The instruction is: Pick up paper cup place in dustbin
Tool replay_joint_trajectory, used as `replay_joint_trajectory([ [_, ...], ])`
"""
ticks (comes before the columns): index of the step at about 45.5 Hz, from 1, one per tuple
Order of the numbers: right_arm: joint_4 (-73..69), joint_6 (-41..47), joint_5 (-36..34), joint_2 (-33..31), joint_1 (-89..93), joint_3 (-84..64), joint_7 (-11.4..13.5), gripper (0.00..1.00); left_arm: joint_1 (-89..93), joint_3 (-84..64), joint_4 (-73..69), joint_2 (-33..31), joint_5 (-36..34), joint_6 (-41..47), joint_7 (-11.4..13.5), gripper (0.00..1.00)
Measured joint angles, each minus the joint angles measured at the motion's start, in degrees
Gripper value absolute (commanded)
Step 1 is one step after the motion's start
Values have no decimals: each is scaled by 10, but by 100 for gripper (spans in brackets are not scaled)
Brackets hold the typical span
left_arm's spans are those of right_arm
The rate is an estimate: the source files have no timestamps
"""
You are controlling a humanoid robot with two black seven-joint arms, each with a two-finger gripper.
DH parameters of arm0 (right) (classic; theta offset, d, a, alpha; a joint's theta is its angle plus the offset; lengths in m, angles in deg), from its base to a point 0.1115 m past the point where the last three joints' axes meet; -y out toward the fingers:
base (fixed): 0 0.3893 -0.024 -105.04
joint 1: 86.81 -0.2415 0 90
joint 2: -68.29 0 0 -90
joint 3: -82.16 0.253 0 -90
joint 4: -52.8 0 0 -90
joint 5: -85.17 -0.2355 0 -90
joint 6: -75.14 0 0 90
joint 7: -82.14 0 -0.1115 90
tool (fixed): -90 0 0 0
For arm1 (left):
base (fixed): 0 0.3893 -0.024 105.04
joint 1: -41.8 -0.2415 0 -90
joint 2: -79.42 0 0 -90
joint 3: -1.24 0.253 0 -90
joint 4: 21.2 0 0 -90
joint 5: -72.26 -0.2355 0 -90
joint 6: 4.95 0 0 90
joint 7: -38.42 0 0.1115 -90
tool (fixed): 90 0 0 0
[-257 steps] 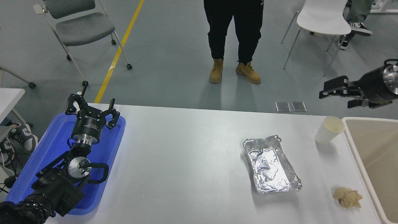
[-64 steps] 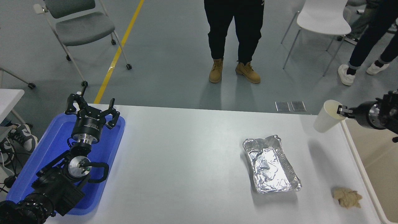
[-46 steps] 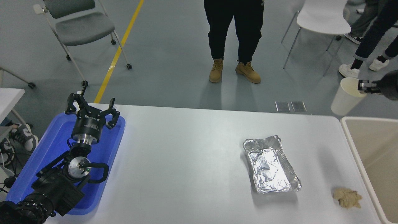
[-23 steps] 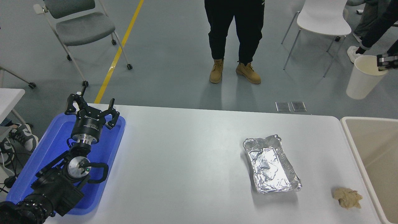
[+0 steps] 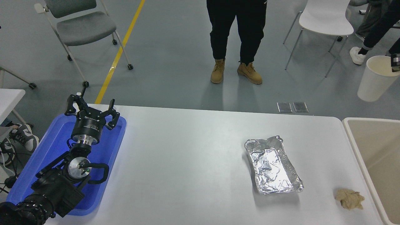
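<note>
The paper cup is held high in the air at the desk's right end, by the dustbin, tilted slightly with its cream inside showing. Only the tip of the right claw is seen at the picture's right edge, and it is clamped on the cup's rim at its right side. The dustbin is set against the desk's right edge, its pale rim running along that edge from the far right corner toward the near right corner; the cup is higher than it and nearer the camera.

The left claw is parked over the blue tray at the desk's left edge, with its fingers spread apart and nothing between them.

On the desk, a foil tray is found right of centre, and a crumpled tan paper wad lies near the near right corner, just beside the dustbin's rim. A person's legs in tan boots are seen past the far edge.
</note>
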Motion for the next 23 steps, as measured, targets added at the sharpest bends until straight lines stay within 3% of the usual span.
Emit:
replay_joint_trajectory([
  [11,112,-62,94,-75,170,77,-55,0,0,1,-1,0,1,0,0,100],
  [23,283,-98,83,-66,442,249,-109,0,0,1,-1,0,0,1,0,100],
])
